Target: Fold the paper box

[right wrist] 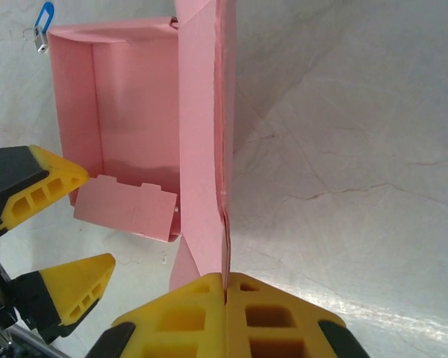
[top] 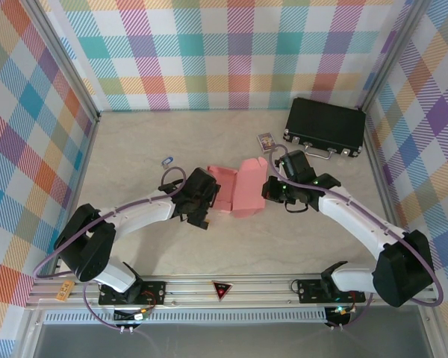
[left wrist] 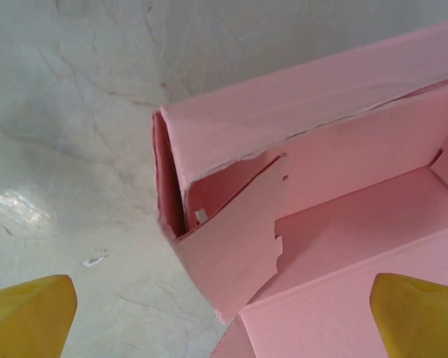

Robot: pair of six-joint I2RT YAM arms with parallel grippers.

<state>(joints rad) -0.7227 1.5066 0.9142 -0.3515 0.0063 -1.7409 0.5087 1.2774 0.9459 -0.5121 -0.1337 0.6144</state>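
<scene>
Half-folded paper box (top: 239,190) sits mid-worktop (top: 134,142) between two end effectors.
The left end effector (top: 200,200) is just left of the box, jaws wide apart, its yellow fingertips (left wrist: 30,313) holding nothing. The right end effector (right wrist: 225,287) is closed, pinching the near edge of the box's upright right wall. Beyond the box lie a small blue clip (top: 165,160) to its left, and a tiny printed card (top: 266,140) and a black case (top: 325,127) to its right.
</scene>
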